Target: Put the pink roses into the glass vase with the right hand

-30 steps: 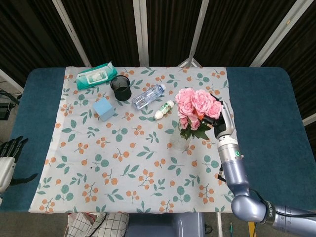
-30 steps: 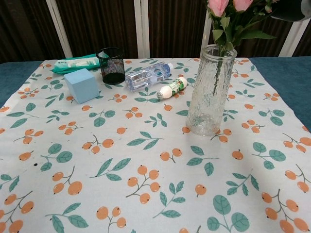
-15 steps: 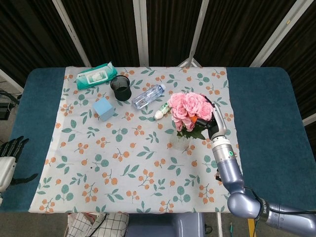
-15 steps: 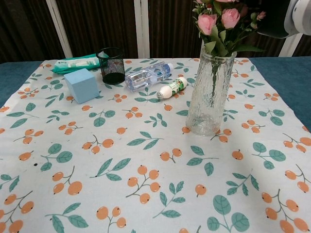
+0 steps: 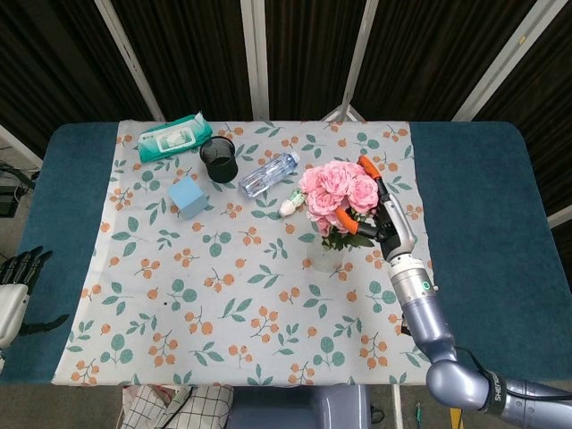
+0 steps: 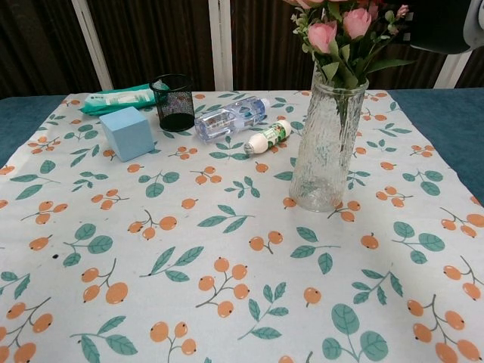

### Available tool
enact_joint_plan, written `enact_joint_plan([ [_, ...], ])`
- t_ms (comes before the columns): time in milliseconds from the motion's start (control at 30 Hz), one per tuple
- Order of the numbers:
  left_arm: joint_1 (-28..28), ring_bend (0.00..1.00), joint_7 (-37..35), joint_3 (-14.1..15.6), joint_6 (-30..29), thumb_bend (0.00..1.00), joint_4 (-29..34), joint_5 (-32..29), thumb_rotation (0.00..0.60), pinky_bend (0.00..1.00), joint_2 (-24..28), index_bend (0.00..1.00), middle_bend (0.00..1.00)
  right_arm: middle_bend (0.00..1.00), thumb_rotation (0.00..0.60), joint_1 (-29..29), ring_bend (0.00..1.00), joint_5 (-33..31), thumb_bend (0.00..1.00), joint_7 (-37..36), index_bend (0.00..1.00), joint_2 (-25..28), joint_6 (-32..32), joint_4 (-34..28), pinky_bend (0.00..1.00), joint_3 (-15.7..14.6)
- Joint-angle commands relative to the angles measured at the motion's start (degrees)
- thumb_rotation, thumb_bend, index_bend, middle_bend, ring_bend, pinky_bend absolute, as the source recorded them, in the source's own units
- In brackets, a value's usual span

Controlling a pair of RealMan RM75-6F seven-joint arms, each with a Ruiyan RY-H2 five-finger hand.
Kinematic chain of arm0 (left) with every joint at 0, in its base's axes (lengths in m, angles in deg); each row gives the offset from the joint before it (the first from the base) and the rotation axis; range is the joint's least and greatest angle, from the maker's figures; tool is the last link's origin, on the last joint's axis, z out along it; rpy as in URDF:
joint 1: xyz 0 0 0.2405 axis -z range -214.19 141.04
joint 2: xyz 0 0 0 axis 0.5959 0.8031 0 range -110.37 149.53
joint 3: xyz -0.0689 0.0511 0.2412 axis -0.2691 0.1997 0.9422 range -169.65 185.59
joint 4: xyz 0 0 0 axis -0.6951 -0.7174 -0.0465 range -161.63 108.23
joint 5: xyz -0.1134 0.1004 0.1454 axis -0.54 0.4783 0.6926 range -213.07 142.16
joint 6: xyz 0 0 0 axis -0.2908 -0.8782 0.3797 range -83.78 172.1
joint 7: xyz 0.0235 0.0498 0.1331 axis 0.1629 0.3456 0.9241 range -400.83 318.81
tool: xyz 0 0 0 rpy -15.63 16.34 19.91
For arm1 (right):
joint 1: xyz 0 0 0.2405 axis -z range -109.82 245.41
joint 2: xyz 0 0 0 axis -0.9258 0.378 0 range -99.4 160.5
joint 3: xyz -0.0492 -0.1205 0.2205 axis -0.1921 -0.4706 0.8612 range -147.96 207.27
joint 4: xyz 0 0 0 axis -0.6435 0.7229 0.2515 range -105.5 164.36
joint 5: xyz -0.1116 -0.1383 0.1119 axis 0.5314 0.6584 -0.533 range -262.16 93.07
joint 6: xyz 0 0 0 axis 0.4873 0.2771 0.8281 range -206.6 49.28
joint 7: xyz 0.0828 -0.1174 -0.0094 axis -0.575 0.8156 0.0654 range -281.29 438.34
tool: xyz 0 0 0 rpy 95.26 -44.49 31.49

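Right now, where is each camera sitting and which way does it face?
Head view: high above, looking down on the whole table; shows the right hand at the pink roses and the left hand at the frame's left edge.
Chest view: low at the near edge, facing across the tablecloth; only a dark part at the top right corner.
Both share the glass vase, roses, blue cube.

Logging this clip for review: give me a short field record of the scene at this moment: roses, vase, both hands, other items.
roses: pink bunch, stems down inside the vase, blooms above the rim
vase: clear glass, upright on the floral cloth
right hand: beside the blooms, fingers spread; whether it touches them cannot be told
left hand: at the table's left edge, holding nothing
other items: wipes pack, mesh cup, blue cube, water bottle lying, small white bottle lying
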Motion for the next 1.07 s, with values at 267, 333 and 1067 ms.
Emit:
enact_joint_plan([
  [267, -0.30, 0.00, -0.28, 0.03, -0.54, 0.00, 0.06, 0.09, 0.600, 0.00, 0.12, 0.00, 0.00, 0.00, 0.600, 7.56, 0.00, 7.41, 0.34, 0.22, 0.00, 8.08, -0.19, -4.03, 0.06, -4.08],
  [333, -0.39, 0.00, -0.35, 0.01, -0.80, 0.00, 0.06, 0.23, 0.600, 0.00, 0.14, 0.00, 0.00, 0.00, 0.600, 10.56, 0.00, 10.81, 0.34, 1.59, 0.00, 11.66, -0.37, -4.00, 0.06, -6.86],
  [1067, -1.41, 0.00, 2.89, -0.83, -5.20, 0.00, -1.88, 1.67, 0.600, 0.00, -2.21, 0.00, 0.00, 0.00, 0.600, 30.27, 0.00, 45.13, 0.34, 42.51, 0.00, 13.13, 21.95, 21.15, 0.00, -31.60],
])
